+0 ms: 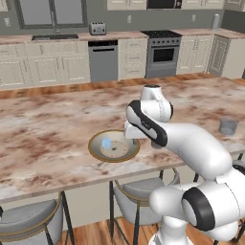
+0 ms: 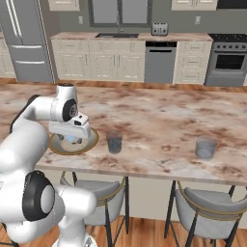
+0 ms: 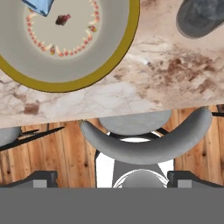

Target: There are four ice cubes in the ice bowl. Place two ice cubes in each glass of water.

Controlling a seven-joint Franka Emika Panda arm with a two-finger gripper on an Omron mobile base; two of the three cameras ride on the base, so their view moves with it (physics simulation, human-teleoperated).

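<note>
In the hand view the ice bowl [image 3: 65, 74] fills the upper left, with one pale blue ice cube [image 3: 38, 6] at its top edge; no other cube can be made out. The cube lies up and left of the gripper [image 3: 112, 183], whose jaws stand wide apart and hold nothing, so the hand likely needs to shift that way before descending. At the upper right sits a glass [image 3: 202, 16], apparently without ice. In the right base view the second glass [image 2: 206, 147] stands far right on the counter [image 2: 159, 120].

Kitchen, stove [image 1: 162, 52], dishwasher [image 1: 103, 61], marble counter [image 1: 48, 134]
</note>
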